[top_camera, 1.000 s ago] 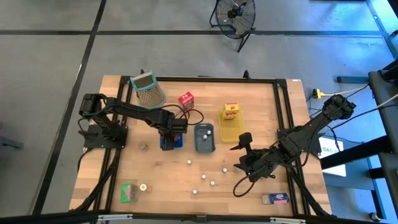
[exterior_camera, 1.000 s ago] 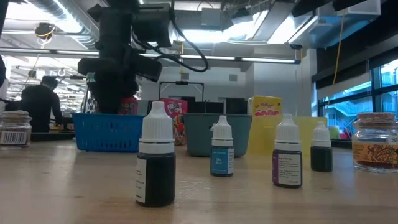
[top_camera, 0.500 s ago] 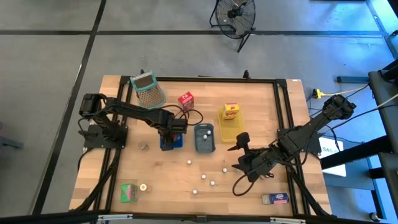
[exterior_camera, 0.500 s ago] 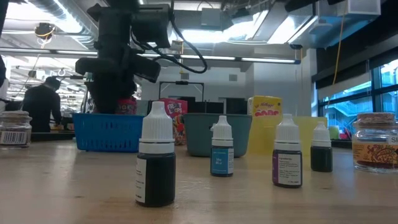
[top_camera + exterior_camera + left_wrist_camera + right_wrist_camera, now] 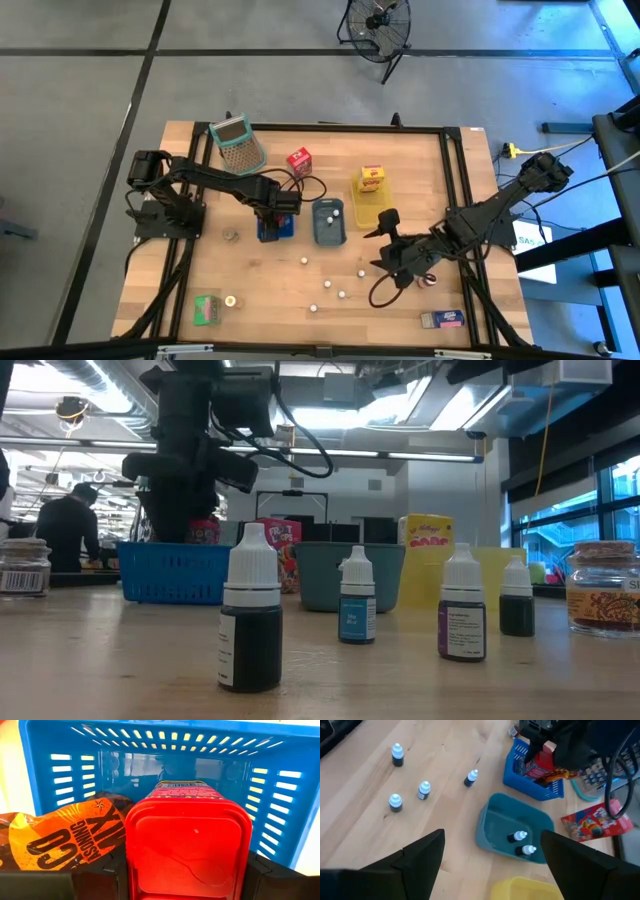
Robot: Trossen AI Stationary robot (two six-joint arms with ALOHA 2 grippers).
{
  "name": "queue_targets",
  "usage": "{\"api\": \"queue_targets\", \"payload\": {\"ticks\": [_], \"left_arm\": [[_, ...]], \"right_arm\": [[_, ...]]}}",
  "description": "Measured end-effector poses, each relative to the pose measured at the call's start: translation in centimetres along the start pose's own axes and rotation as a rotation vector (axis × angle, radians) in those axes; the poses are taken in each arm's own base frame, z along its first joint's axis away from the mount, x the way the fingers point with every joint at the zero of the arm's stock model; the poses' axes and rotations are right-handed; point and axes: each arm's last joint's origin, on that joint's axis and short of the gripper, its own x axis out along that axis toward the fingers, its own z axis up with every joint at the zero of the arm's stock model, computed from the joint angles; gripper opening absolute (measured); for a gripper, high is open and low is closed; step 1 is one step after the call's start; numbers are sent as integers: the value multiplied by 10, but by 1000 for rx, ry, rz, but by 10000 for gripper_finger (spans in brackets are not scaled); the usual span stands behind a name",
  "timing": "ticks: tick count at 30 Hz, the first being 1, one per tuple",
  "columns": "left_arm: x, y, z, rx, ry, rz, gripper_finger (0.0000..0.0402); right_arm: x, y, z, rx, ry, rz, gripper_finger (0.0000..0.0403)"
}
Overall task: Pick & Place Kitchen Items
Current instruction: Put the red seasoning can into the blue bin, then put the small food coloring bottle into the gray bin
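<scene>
My left gripper (image 5: 277, 210) points straight down into the blue basket (image 5: 262, 232) and is shut on a red tin (image 5: 189, 845). A brown-orange packet (image 5: 60, 840) lies in the basket beside the tin. My right gripper (image 5: 492, 870) hangs open in the air over the table's right half, empty, slanting down toward the grey-blue tray (image 5: 495, 827). That tray holds two small white-capped bottles (image 5: 522, 843). Several more bottles (image 5: 326, 284) stand on the wood in front of it. My left gripper pinches the red tin between its two fingers (image 5: 107, 875), one on each of two opposite sides near the lidded top (image 5: 132, 850). The fingers come from above, pointing down. The tin stands upright inside the basket; whether its bottom rests there is hidden.
A yellow carton (image 5: 372, 178) stands on the yellow tray (image 5: 370, 210). At the back are a red carton (image 5: 299, 160) and the green-rimmed mesh basket (image 5: 237, 142). A green carton (image 5: 208, 309), a small jar (image 5: 231, 301) and a blue carton (image 5: 441, 320) sit near the front edge.
My right gripper has swung a little toward the table's left edge, still open. My left gripper stays over the blue basket with the tin.
</scene>
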Motion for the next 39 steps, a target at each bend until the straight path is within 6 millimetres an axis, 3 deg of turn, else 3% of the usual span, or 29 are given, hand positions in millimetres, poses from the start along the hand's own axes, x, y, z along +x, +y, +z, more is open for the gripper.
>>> {"api": "queue_targets", "payload": {"ticks": [7,16,26,33,39], "left_arm": [[0,0,-1,27,11,6,239],[-3,1,0,10,11,26,287],[-19,0,9,2,-21,25,304],[-43,5,10,-7,50,87,303],[-59,-1,16,0,11,67,302]], "right_arm": [[0,2,0,25,-3,99,332],[0,2,2,7,-20,100,332],[0,2,1,0,-10,100,332],[0,2,1,27,-10,100,332],[0,2,2,54,-18,100,332]]}}
